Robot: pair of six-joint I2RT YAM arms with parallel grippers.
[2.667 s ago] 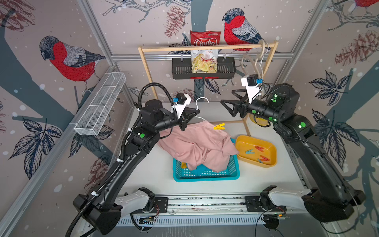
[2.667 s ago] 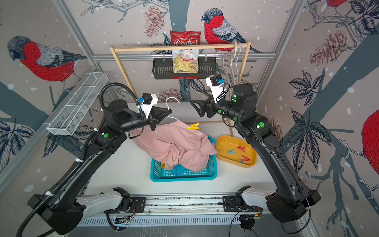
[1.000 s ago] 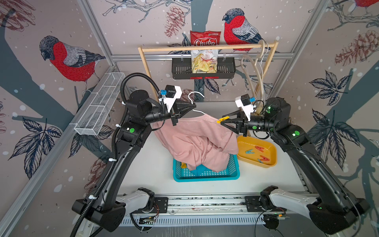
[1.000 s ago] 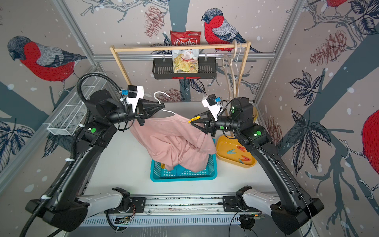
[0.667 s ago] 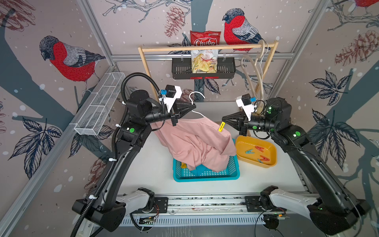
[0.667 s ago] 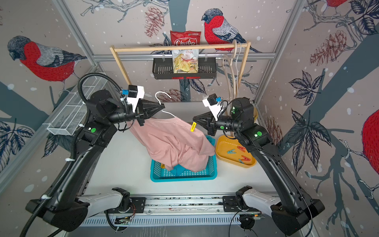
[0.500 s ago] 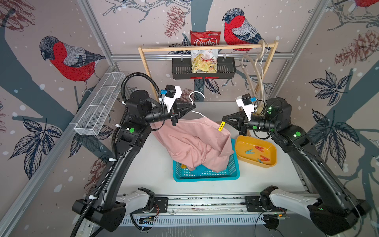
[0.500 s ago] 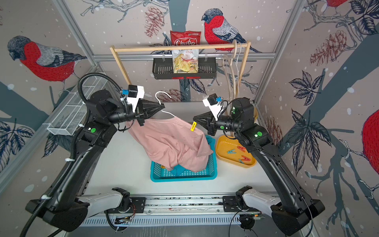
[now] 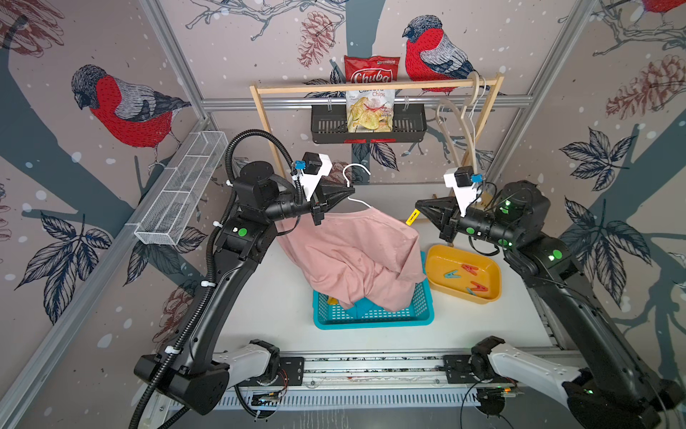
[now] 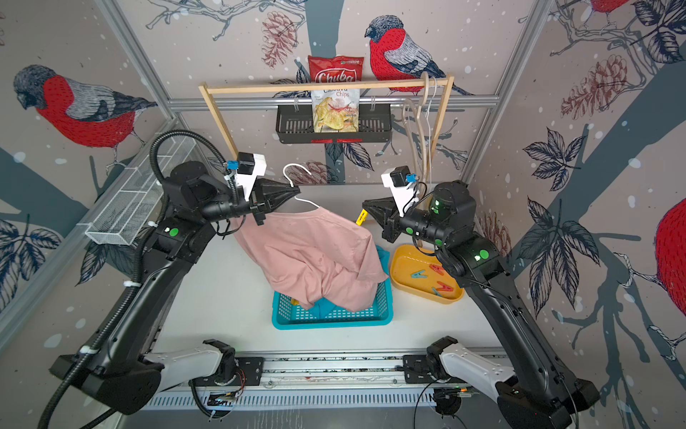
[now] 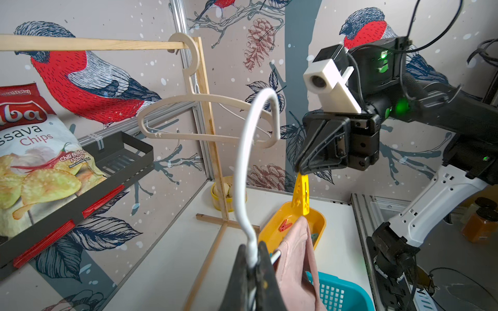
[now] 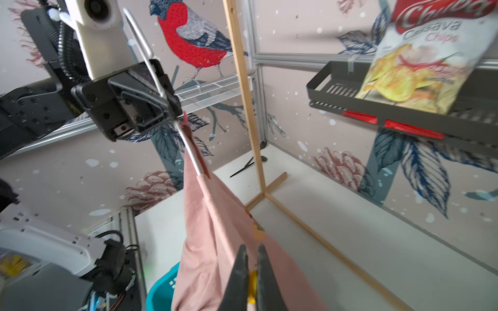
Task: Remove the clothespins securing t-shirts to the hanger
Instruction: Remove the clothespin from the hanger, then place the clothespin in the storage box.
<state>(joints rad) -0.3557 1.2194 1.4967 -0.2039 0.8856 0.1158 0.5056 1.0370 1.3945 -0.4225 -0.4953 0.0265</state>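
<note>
Fingers [image 11: 318, 150] tight on yellow clothespin [image 11: 301, 196]

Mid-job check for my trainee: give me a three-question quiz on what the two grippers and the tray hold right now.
1. True or false: the left gripper is shut on the white hanger that carries the pink t-shirt.
2. What does the right gripper hold? A) a red clothespin B) the yellow clothespin C) nothing
3. Fill in: the loose clothespins lie in the ____ tray.
Key: 1 true; 2 B; 3 yellow.
</note>
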